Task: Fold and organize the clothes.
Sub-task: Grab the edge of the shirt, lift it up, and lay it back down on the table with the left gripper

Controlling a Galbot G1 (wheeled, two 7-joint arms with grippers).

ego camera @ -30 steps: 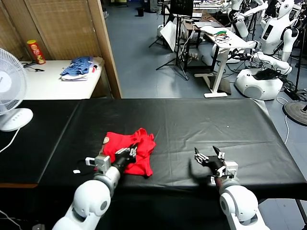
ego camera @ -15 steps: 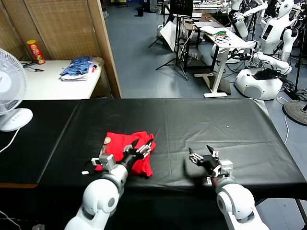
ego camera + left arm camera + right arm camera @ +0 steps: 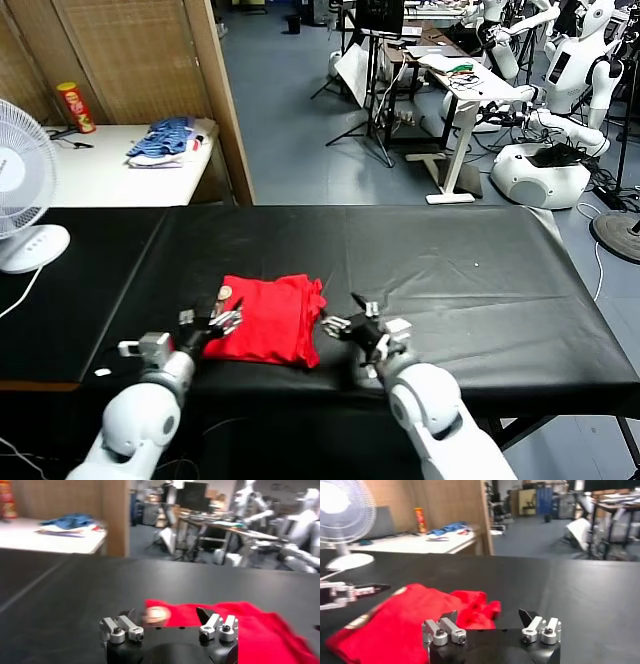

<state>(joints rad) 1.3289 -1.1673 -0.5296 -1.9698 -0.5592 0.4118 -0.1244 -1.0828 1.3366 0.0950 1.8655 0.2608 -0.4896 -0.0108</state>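
A bright red T-shirt (image 3: 268, 319) lies folded into a rough rectangle on a black table (image 3: 480, 270), near the front edge and a little left of centre. Its far right corner is bunched and rumpled. A small round tan print shows at its far left corner; what the print depicts is too small to make out.

The left gripper (image 3: 210, 326) sits at the shirt's left edge with its fingers spread apart, holding nothing. The right gripper (image 3: 352, 326) sits just beside the shirt's right edge, fingers likewise spread and empty. Whether either fingertip touches the cloth cannot be told. Both arms are cut off by the bottom of the head view.

A white fan (image 3: 22, 190) stands at the table's far left corner, partly cut off by the frame. Beyond it, a white side table (image 3: 100, 170) carries blue striped clothing (image 3: 162, 140) and a red can (image 3: 74, 108).

A second ago the left gripper was clamped over the shirt, which lay crumpled; now it has let go and drawn back to the left, and the shirt lies flatter. The right gripper has moved from well to the right to the shirt's side.
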